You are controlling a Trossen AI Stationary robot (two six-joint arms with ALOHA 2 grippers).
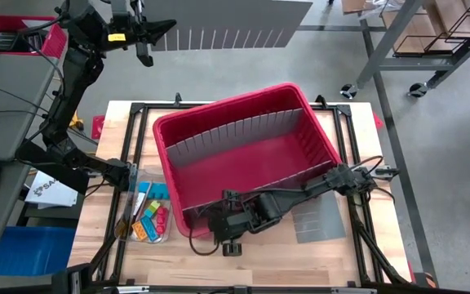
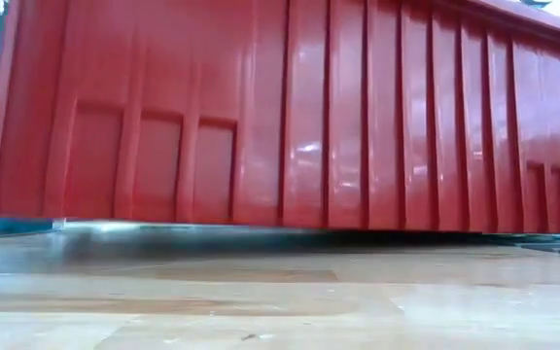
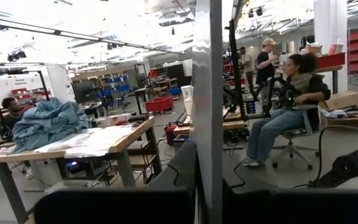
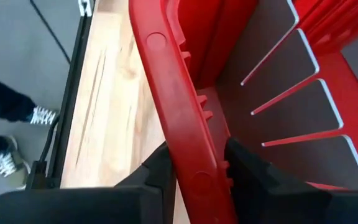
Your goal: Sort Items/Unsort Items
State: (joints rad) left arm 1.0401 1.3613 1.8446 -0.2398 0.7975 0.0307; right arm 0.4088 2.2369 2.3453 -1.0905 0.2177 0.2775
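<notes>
Straddling the red bin rim, right tool fingers pinch its wall.

Your items lie bunched on the counter's near left part, just left of the red bin: small blocky pieces in orange, blue, yellow, red and green, lying flat and packed close together, some touching. You can see them only from above; thin dark sticks among them cannot be made out.
</notes>
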